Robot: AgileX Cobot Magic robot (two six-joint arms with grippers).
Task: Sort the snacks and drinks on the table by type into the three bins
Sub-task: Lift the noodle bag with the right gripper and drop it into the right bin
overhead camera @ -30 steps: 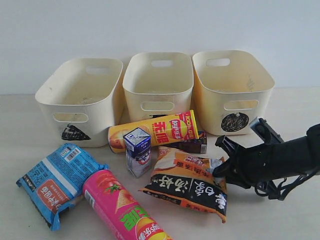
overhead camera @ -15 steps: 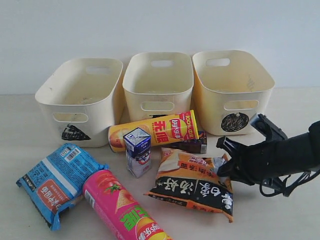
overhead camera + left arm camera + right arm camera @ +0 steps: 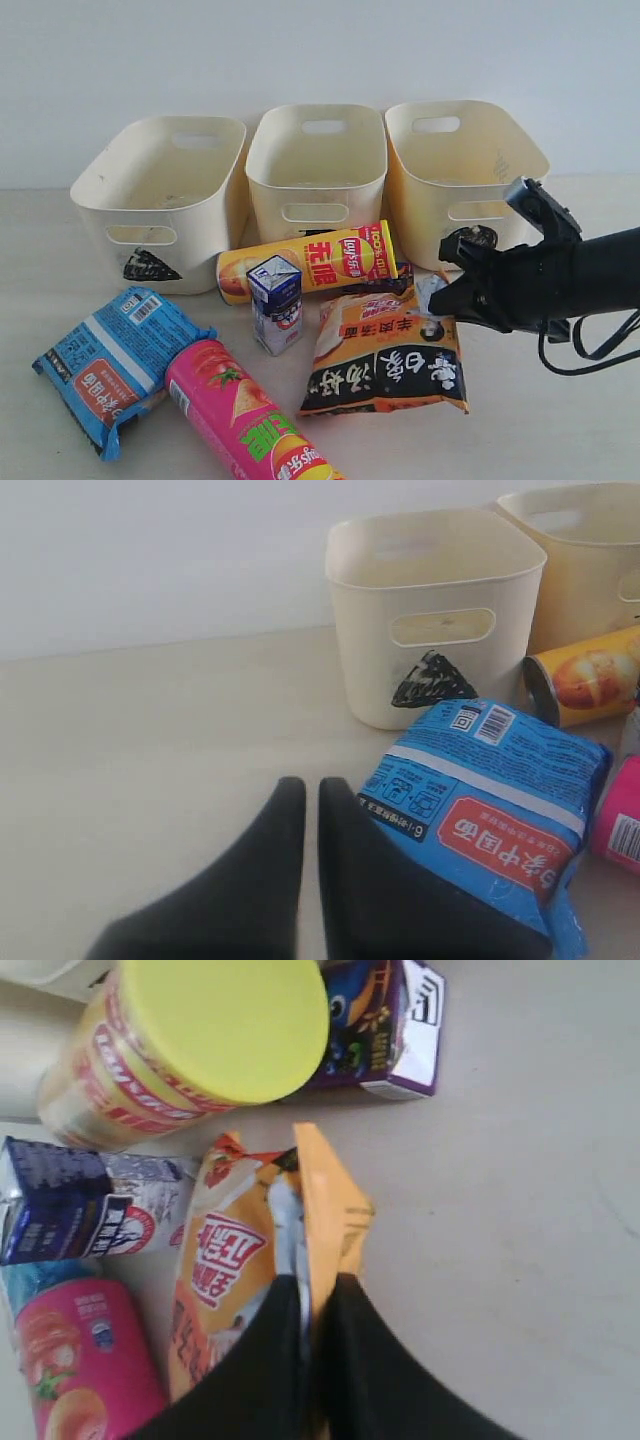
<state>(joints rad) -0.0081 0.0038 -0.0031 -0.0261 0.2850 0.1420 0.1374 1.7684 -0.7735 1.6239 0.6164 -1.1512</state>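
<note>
My right gripper (image 3: pixel 441 301) (image 3: pixel 313 1286) is shut on the top edge of the orange, black and white bag (image 3: pixel 385 355) (image 3: pixel 228 1252), which hangs tilted with its lower edge at the table (image 3: pixel 560 420). Behind it lie the yellow tube (image 3: pixel 310 260) and a dark brown carton (image 3: pixel 385 1030), mostly hidden in the exterior view. The purple and white carton (image 3: pixel 275 303) stands to the bag's left. The pink tube (image 3: pixel 245 420) and blue packet (image 3: pixel 115 360) lie front left. My left gripper (image 3: pixel 305 785) is shut and empty, beside the blue packet (image 3: pixel 490 800).
Three cream bins stand in a row at the back: triangle bin (image 3: pixel 160 200), middle bin (image 3: pixel 315 170), circle bin (image 3: pixel 465 180). The yellow tube hides the middle bin's mark. A black cable (image 3: pixel 590 350) loops under the right arm.
The right gripper has shut on the bag's edge and risen toward the bins. The bag has swung up from lying flat to hanging tilted.
</note>
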